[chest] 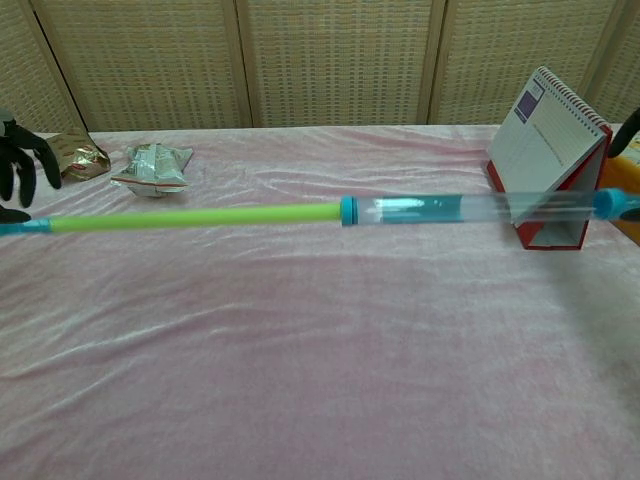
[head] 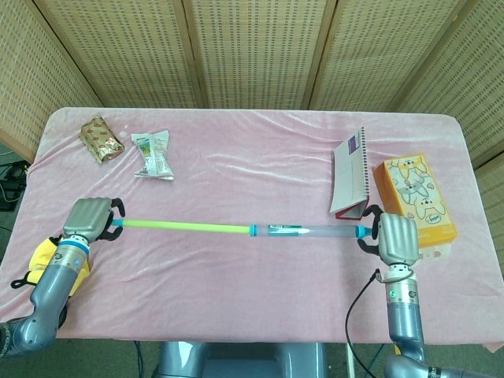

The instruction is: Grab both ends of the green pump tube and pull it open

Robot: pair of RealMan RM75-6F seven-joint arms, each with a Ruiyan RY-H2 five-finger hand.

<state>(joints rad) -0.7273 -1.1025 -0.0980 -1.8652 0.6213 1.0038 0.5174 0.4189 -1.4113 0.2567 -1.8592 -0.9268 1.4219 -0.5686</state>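
**Kid:** Head view first. What is going on?

**Helper:** The green pump tube lies long across the pink table. The left hand lets go of the green rod end. The right hand lets go of the clear barrel end, beside the standing notebook.

**Kid:** Is it open?

**Helper:** I think mostly. Both hands should let go of the tube and move clear.

**Kid:** Now the chest view?

**Helper:** The tube hangs just above the cloth. The left hand sits at the edge with fingers spread, and I cannot tell its grip from here. The right hand barely shows. Both should hold tight so the ends do not slip.
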